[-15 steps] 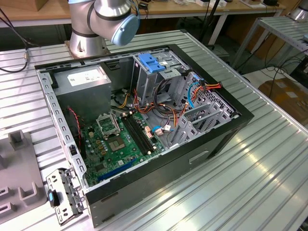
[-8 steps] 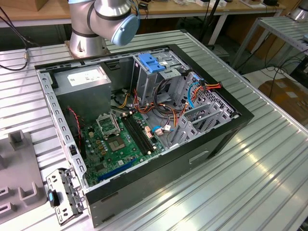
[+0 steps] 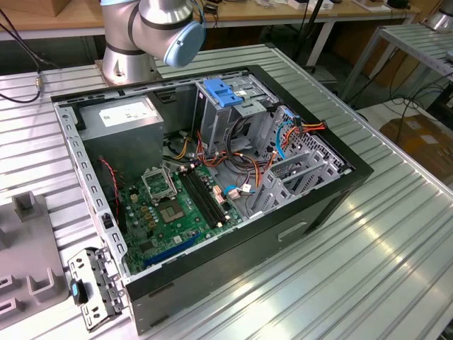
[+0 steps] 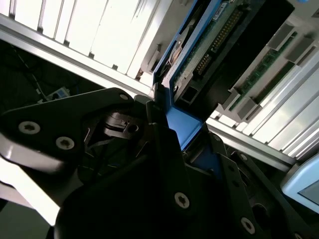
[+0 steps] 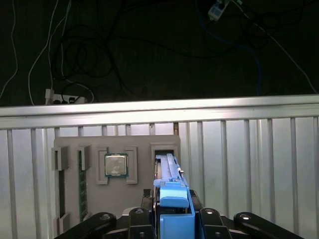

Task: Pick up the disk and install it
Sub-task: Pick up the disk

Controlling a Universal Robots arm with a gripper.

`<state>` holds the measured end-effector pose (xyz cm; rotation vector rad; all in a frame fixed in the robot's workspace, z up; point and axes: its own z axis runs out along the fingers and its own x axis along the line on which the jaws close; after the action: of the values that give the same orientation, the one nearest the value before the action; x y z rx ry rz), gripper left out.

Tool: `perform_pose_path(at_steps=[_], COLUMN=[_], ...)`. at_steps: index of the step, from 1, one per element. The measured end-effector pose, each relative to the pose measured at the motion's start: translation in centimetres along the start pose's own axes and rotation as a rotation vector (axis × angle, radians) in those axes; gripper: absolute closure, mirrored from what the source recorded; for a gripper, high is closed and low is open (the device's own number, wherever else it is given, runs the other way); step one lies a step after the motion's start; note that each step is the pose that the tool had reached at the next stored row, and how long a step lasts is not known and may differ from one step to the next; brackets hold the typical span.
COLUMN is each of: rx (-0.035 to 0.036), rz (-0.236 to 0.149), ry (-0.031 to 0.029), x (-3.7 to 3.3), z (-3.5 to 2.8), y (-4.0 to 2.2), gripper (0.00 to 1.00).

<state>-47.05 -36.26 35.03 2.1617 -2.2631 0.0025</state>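
In the exterior view the arm (image 3: pixel 152 21) stands on its base (image 3: pixel 124 67) at the far side, toward the exterior view's left. In both wrist views the black gripper (image 5: pixel 172 215) (image 4: pixel 169 122) clamps the disk (image 5: pixel 168 169), jaws pressed against its blue edge.

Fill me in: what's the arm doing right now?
The gripper is shut on the blue bracket of the disk. The disk stands on edge at a slot in the grey holder, next to a processor chip. Whether it has lifted clear of the slot cannot be told. It is not yet in the open computer case.
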Motion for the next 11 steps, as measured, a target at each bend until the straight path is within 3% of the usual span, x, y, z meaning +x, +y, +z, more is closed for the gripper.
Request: perform_pose_path(at_steps=[11], rx=[0.0], rz=[0.0], ry=[-0.0003], x=[0.01], z=[-0.65], y=[0.01], gripper=[0.63])
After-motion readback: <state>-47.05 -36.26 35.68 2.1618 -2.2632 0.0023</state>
